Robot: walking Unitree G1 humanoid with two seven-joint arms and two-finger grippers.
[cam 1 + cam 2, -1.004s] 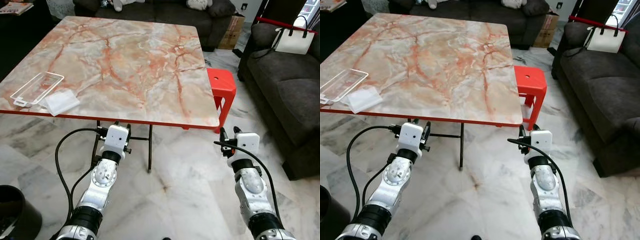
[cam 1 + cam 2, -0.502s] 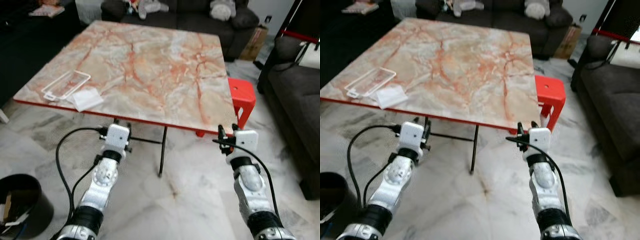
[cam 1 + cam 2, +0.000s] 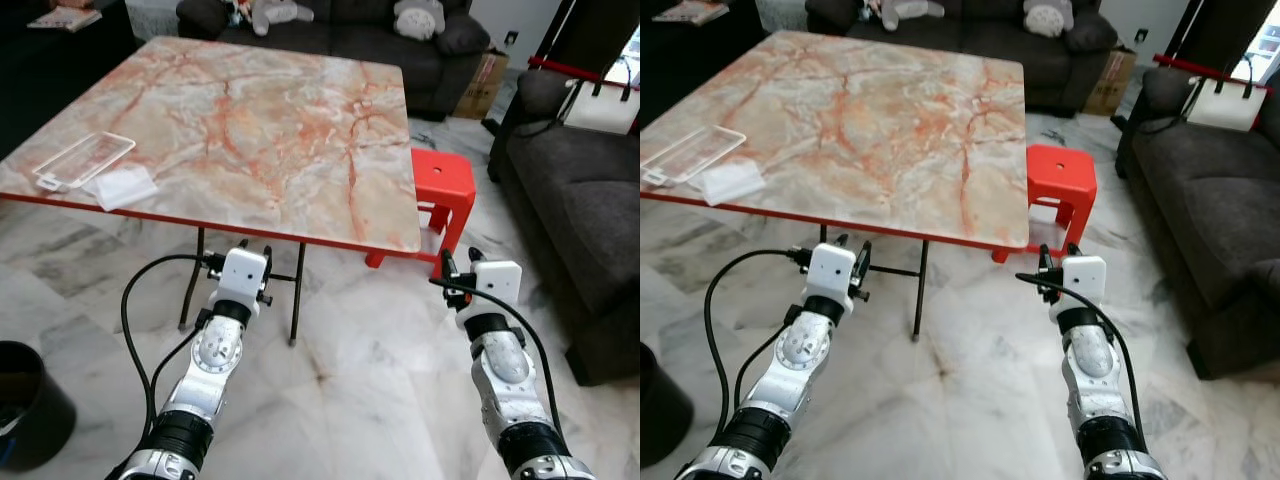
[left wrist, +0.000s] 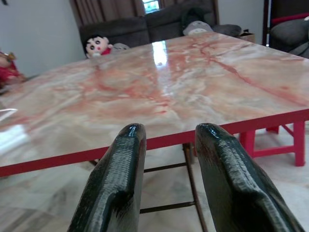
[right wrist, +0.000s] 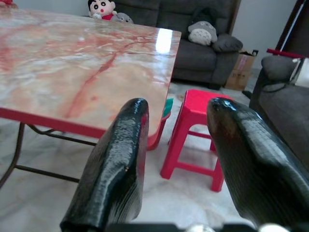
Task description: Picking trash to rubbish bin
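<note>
A clear plastic tray [image 3: 82, 160] and a white packet [image 3: 122, 187] lie side by side at the near left corner of the marble table [image 3: 300, 120]. A black rubbish bin [image 3: 28, 415] stands on the floor at the lower left. My left gripper [image 3: 241, 256] is held low in front of the table's red front edge, open and holding nothing. My right gripper [image 3: 459, 262] hovers over the floor beside the red stool, also open with nothing in it. In the wrist views the left fingers point at the table edge and the right fingers at the red stool.
A red plastic stool [image 3: 443, 180] stands at the table's right side. A dark sofa [image 3: 570, 190] with a white handbag [image 3: 600, 105] runs along the right. Another sofa [image 3: 330, 25] with soft toys and a cardboard box [image 3: 485, 72] are behind. The floor is marble.
The whole picture has shifted, so the camera has moved; the table sits a little further left and farther away than half a second ago. Both arms keep the same pose with fingers apart.
</note>
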